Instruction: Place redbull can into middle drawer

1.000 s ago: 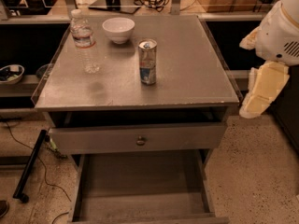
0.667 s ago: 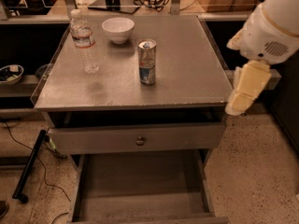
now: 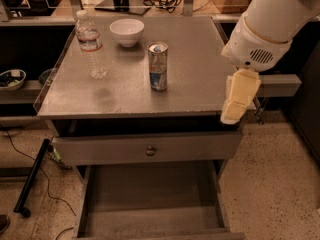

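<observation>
1. Silver-and-blue, the redbull can (image 3: 158,66) stands upright just above the frame's centre, on the grey table top (image 3: 200,79). Its long axis is vertical and its silver pull-tab end points up.
2. One can is in view. It touches neither of its neighbours and is well apart from the arm.
3. One clear water bottle (image 3: 91,45) stands upright to the can's left, in the upper left of the frame. One white bowl (image 3: 127,32) sits above and between the two.
4. One gripper (image 3: 231,115) hangs at the right of the frame, cream-coloured, under the white arm (image 3: 270,24). It points down and slightly left, with its tip at the table's front right corner. It is released.
5. Two drawers show below the top. One drawer front (image 3: 150,150) with a round knob sits just under the table edge. The middle drawer (image 3: 150,199) lies pulled open at the bottom of the frame, its flat floor bare.
</observation>
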